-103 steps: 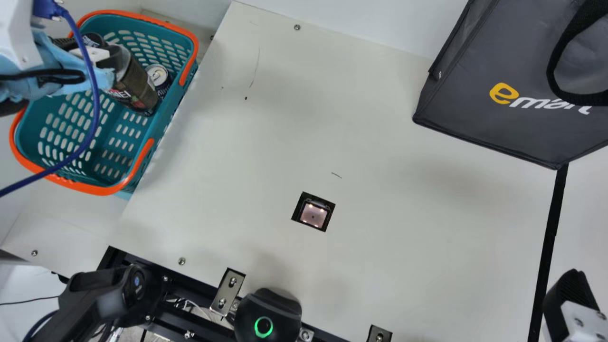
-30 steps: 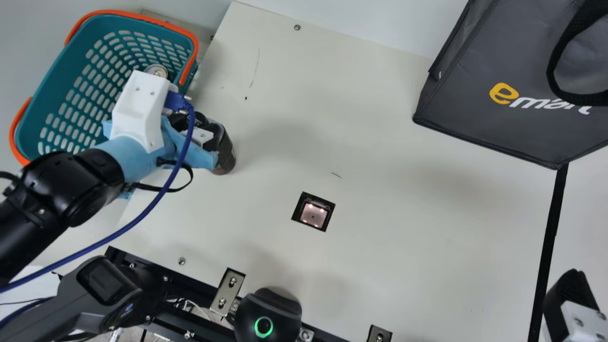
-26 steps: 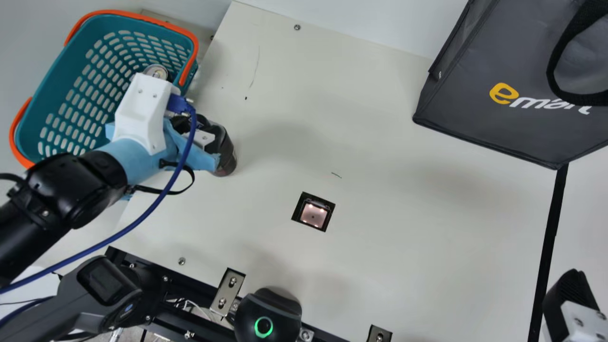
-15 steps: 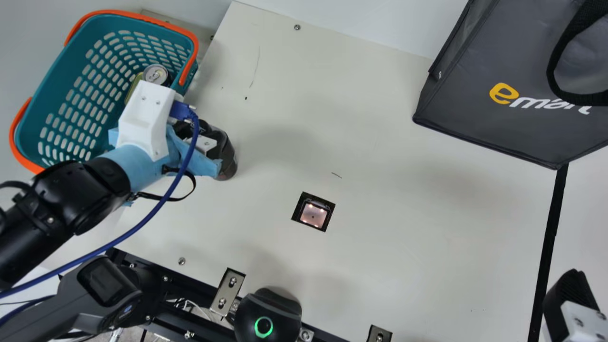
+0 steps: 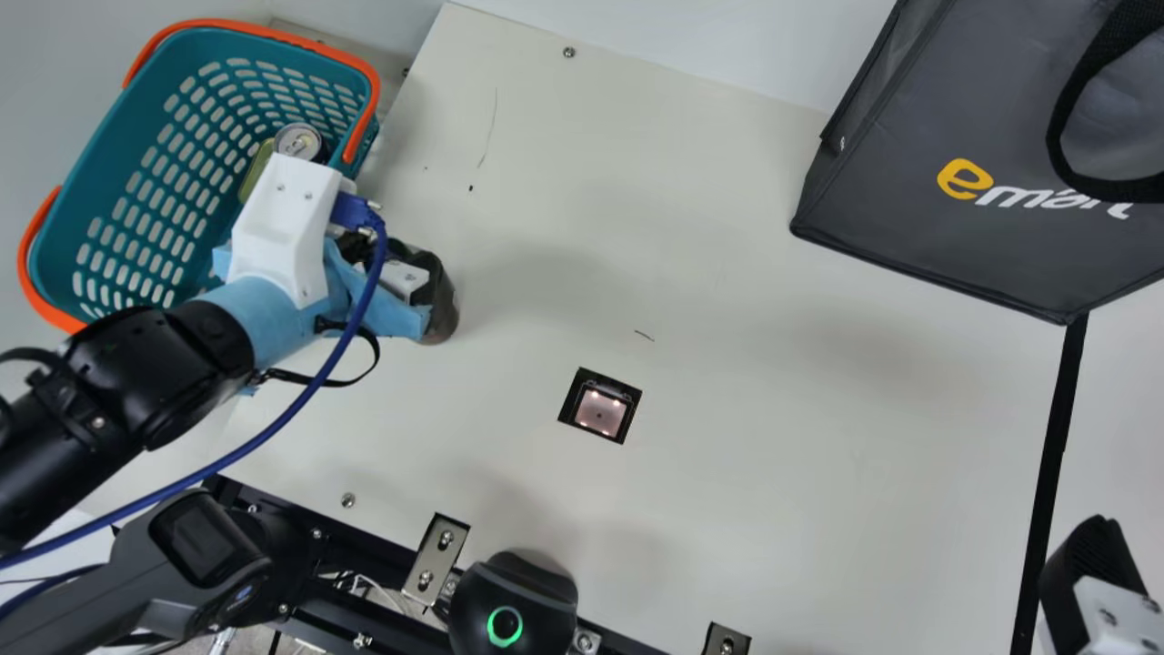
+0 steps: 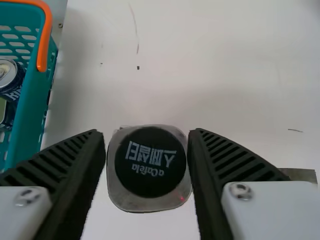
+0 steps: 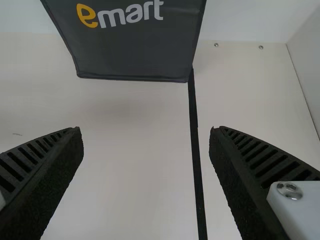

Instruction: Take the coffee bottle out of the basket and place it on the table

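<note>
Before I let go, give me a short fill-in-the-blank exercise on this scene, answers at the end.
The coffee bottle is between the fingers of my ____ gripper.
My right gripper is holding ____.
The basket is teal, but its handles are ____.
The first letter on the dark bag is coloured ____.

Missing words: left; nothing; orange; yellow.

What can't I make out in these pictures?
Left wrist view: the coffee bottle's base, under its own top.
Main view: much of the bottle, behind the left gripper.
Main view: the can's lower part, behind the left arm.
Main view: the grey bag's top, cut off by the edge.
</note>
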You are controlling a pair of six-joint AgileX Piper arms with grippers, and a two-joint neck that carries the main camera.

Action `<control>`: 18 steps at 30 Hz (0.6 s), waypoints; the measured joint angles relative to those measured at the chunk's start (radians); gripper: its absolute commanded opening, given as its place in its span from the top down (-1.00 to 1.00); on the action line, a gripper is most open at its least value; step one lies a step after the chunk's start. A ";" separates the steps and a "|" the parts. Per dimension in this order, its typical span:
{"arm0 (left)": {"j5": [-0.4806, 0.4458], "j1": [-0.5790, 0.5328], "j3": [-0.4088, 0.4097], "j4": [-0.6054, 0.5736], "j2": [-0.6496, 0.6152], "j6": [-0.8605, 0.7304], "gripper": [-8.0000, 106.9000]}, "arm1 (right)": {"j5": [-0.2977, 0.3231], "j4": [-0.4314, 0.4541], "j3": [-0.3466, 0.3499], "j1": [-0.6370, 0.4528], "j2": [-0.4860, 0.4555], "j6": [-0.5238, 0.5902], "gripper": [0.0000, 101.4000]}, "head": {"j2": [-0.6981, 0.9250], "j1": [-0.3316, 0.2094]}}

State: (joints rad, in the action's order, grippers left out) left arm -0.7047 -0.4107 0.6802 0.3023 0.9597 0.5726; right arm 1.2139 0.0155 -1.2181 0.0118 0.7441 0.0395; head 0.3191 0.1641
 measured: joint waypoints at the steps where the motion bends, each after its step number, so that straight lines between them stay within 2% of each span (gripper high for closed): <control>1: -0.002 -0.001 0.005 0.003 0.001 0.000 -0.66 | 0.000 0.000 0.000 0.000 0.000 0.000 -0.79 | 0.000 0.000; 2: -0.002 -0.002 0.007 0.002 0.001 0.003 -0.71 | 0.000 0.000 0.000 0.000 0.000 0.000 -0.79 | 0.000 0.000; 18: -0.026 0.003 0.067 0.000 0.006 -0.014 -0.71 | 0.000 0.000 0.000 0.000 0.000 0.000 -0.79 | 0.000 0.000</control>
State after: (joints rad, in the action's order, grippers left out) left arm -0.7306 -0.4073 0.7469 0.3019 0.9658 0.5590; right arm 1.2139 0.0155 -1.2181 0.0118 0.7441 0.0395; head 0.3191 0.1641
